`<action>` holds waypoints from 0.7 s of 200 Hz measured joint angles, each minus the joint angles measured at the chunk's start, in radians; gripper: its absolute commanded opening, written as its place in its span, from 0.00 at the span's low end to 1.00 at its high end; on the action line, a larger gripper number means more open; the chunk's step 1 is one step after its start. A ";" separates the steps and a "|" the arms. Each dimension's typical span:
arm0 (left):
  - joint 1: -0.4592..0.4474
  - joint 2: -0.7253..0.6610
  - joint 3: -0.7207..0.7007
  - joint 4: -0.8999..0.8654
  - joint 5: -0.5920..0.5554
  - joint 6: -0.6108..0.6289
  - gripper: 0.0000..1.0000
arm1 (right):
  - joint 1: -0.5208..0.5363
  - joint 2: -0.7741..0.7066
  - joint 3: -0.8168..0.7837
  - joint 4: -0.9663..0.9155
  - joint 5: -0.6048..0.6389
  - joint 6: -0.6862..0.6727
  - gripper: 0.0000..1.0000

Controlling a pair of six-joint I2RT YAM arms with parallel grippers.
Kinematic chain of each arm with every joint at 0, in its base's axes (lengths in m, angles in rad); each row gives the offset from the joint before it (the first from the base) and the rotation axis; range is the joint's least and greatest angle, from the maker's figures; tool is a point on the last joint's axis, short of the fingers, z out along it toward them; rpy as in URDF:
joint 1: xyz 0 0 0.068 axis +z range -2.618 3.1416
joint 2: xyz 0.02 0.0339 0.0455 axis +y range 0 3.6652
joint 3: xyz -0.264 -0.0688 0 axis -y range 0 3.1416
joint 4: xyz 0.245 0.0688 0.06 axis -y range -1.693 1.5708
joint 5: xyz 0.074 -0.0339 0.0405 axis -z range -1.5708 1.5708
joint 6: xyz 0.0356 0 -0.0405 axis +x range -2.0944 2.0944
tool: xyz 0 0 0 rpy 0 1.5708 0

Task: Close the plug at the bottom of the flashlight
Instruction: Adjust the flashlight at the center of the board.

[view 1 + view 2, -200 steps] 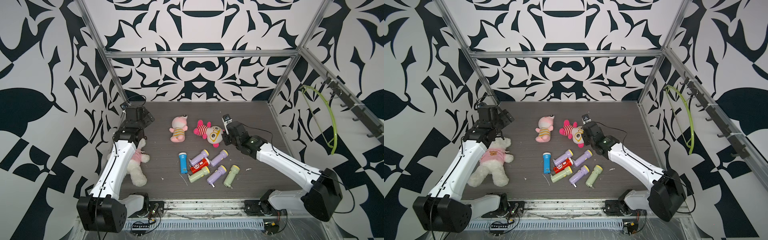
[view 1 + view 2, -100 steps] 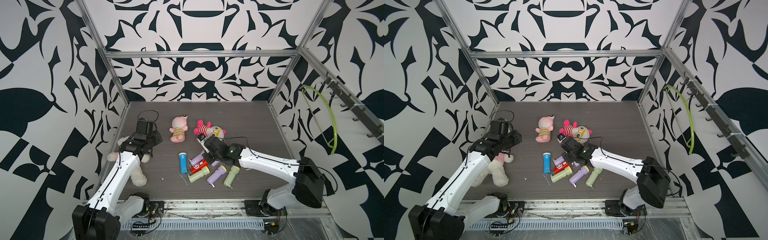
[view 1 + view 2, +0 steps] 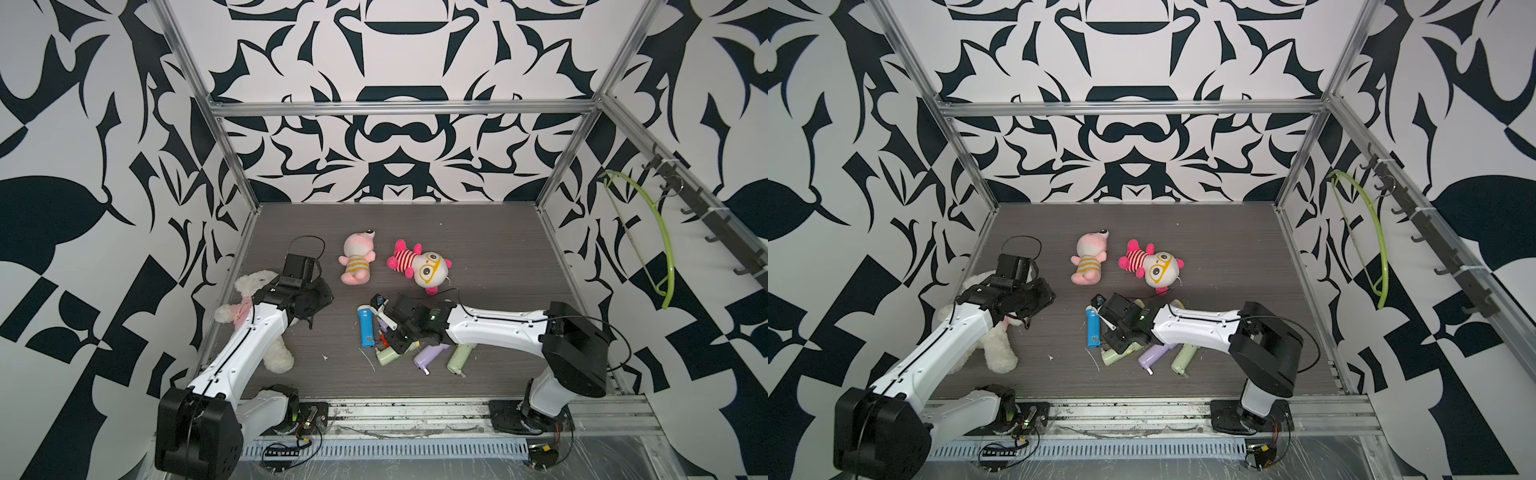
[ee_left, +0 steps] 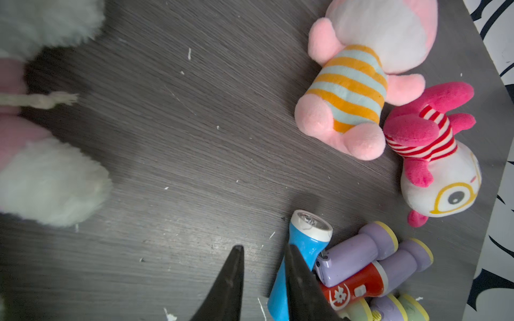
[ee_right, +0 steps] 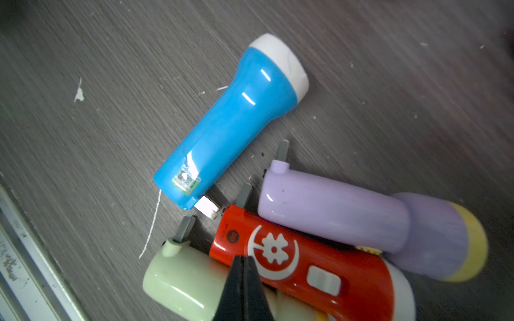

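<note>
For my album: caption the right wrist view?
Shut right gripper near red flashlight; blue flashlight, purple flashlight, green flashlight alongside.

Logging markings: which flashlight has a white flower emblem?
The red flashlight, the only red one; its body shows a white flower-and-crescent, the blue flashlight only a sticker.

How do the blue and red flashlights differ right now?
The blue flashlight lies beside the pile; the red flashlight lies in it, between the green flashlight and purple flashlight. Blue shows a sticker, red a switch and flower emblem. Both have a plug prong sticking out at the bottom.
</note>
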 measured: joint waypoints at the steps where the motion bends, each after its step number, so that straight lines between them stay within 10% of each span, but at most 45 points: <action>1: 0.000 0.001 0.000 0.001 0.001 0.000 0.29 | 0.000 0.002 0.001 0.000 -0.001 0.000 0.00; 90: -0.013 0.083 0.000 0.031 0.013 -0.024 0.28 | 0.004 0.142 0.104 0.013 -0.044 0.005 0.00; 140: -0.013 0.068 0.024 -0.016 -0.069 -0.014 0.55 | 0.005 0.205 0.153 0.016 -0.075 -0.001 0.00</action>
